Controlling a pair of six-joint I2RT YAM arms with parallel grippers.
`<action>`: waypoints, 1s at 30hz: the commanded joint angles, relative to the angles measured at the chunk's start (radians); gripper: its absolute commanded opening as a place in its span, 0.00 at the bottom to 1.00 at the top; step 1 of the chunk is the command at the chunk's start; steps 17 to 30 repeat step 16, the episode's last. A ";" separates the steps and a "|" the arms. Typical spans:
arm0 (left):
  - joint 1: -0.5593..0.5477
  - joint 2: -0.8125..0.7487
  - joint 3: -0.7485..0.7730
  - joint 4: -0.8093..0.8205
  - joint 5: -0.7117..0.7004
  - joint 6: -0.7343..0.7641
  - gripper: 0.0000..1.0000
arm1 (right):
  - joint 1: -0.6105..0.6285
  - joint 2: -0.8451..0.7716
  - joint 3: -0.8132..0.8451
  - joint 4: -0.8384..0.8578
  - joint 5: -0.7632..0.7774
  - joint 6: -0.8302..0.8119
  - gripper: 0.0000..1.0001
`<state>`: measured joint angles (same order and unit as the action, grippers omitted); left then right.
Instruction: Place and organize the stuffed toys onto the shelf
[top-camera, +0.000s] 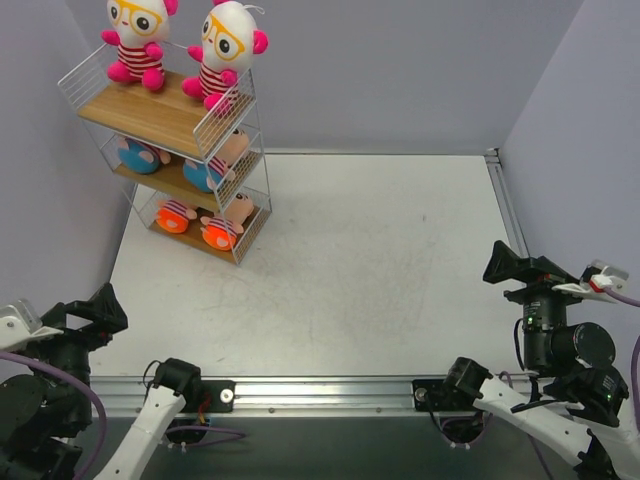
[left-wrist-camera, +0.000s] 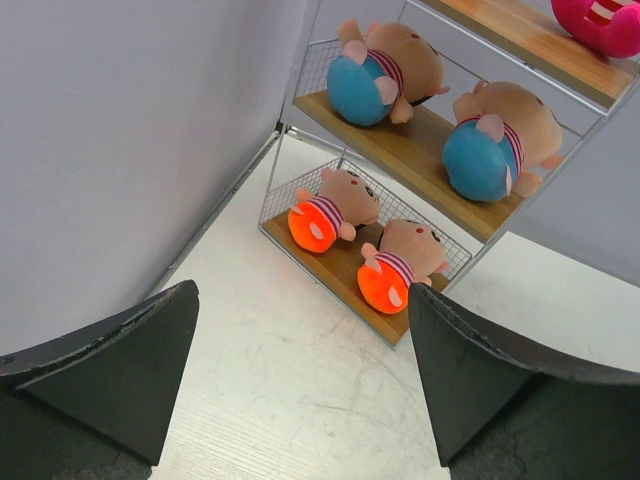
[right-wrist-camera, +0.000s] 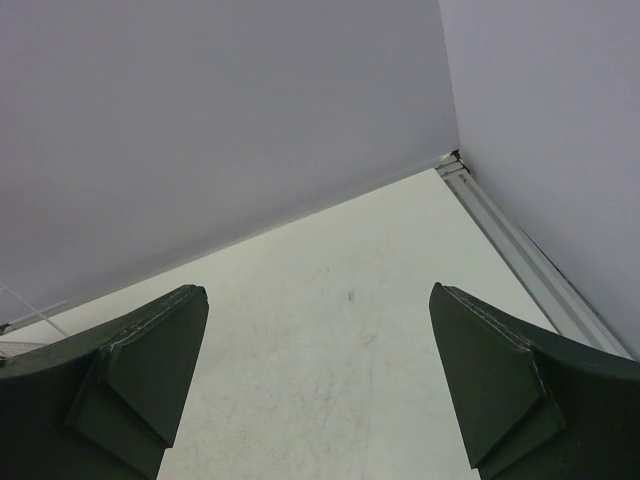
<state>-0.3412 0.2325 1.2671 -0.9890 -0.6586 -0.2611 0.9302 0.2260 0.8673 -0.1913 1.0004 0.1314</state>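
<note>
The shelf (top-camera: 150, 115) stands at the far left corner and holds all six stuffed toys. Two white-headed toys (top-camera: 135, 40) (top-camera: 228, 50) sit upright on the top board. Two blue-bottomed toys (top-camera: 140, 156) (top-camera: 213, 170) lie on the middle board. Two orange-bottomed toys (top-camera: 176, 215) (top-camera: 224, 230) lie on the bottom board. The left wrist view shows the shelf (left-wrist-camera: 400, 150), the blue pair (left-wrist-camera: 365, 85) (left-wrist-camera: 482, 155) and the orange pair (left-wrist-camera: 320, 215) (left-wrist-camera: 395, 272). My left gripper (top-camera: 100, 310) (left-wrist-camera: 302, 290) is open and empty at the near left. My right gripper (top-camera: 510, 265) (right-wrist-camera: 318, 290) is open and empty at the near right.
The white table (top-camera: 380, 260) is walled by grey panels on three sides. A metal rail (top-camera: 505, 205) runs along the right edge, and another along the near edge (top-camera: 320, 385). The right wrist view shows bare table (right-wrist-camera: 350, 330) and the far right corner (right-wrist-camera: 455, 160).
</note>
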 joint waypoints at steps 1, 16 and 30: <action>-0.013 -0.016 -0.020 0.053 -0.042 -0.026 0.94 | 0.006 -0.002 -0.017 0.003 0.024 -0.019 1.00; -0.096 -0.053 -0.118 0.113 -0.134 -0.079 0.94 | 0.006 0.042 -0.030 0.032 0.024 -0.033 1.00; -0.096 -0.053 -0.118 0.113 -0.134 -0.079 0.94 | 0.006 0.042 -0.030 0.032 0.024 -0.033 1.00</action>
